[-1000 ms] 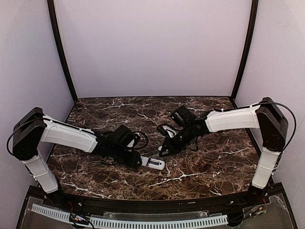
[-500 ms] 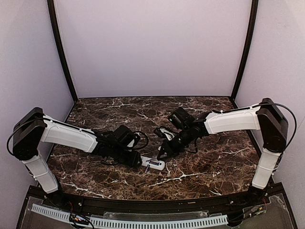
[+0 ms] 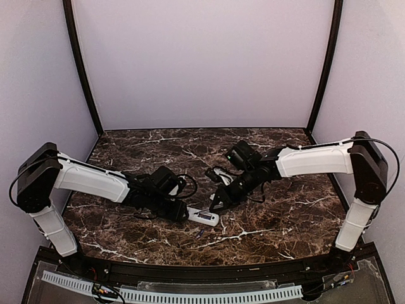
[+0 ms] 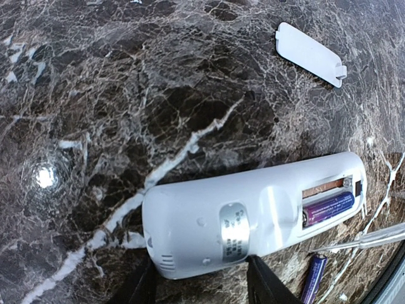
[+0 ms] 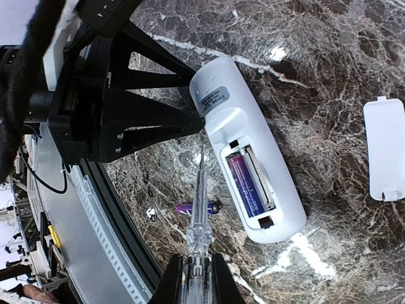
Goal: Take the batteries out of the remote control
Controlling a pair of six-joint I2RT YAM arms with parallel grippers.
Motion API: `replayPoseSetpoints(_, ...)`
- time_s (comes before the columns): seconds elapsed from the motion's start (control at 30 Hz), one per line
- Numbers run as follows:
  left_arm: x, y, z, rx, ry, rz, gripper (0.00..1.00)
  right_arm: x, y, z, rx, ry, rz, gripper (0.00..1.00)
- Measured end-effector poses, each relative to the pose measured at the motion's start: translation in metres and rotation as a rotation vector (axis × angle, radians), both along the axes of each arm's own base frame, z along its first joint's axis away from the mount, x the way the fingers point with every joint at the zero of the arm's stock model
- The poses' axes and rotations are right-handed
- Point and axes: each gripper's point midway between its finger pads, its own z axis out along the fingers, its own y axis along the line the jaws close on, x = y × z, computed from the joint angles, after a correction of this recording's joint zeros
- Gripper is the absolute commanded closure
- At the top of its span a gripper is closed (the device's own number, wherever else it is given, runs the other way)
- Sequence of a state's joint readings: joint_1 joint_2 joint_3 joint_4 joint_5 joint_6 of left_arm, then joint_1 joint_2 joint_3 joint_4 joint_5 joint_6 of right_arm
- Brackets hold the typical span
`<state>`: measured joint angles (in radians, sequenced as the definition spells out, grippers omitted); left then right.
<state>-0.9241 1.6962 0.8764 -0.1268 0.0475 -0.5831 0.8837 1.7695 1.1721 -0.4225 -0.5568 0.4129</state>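
Observation:
The white remote control (image 4: 253,215) lies back-up on the marble, its battery bay open. My left gripper (image 4: 202,282) is part open at its near end, both fingertips against the same long side. One purple battery (image 5: 247,183) still sits in the bay, its other slot bare. A second battery (image 5: 196,207) lies loose on the table beside the remote, also in the left wrist view (image 4: 313,278). My right gripper (image 5: 197,282) is shut on a clear-handled screwdriver (image 5: 199,215), whose tip points along the remote's side. From above, the remote (image 3: 204,218) lies between both grippers.
The small white battery cover (image 5: 385,149) lies flat on the marble, a little beyond the remote and apart from it, also in the left wrist view (image 4: 310,54). The table's front rail (image 5: 95,221) runs close to the loose battery.
The right gripper with the screwdriver has shifted slightly upwards. A small dark battery now lies on the table in front of the remote. The left arm has stayed put.

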Motion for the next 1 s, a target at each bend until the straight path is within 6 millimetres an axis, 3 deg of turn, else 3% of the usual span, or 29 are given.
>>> replayPoseSetpoints(0.23,-0.003,0.001,0.001,-0.001,-0.002,-0.013,0.48,0.001,-0.008,0.016,-0.003,-0.04,-0.019,1.0)
replayPoseSetpoints(0.5,-0.014,0.004,0.017,0.019,-0.064,-0.15,0.17,0.002,-0.023,0.032,-0.026,-0.1,-0.05,1.0)
replayPoseSetpoints(0.77,0.001,0.006,0.059,0.058,-0.286,-0.308,0.15,0.009,-0.055,0.053,-0.031,-0.163,-0.121,1.0)
replayPoseSetpoints(1.0,0.013,-0.002,0.108,0.072,-0.611,-0.529,0.13,0.013,-0.075,0.054,-0.055,-0.166,-0.163,1.0)
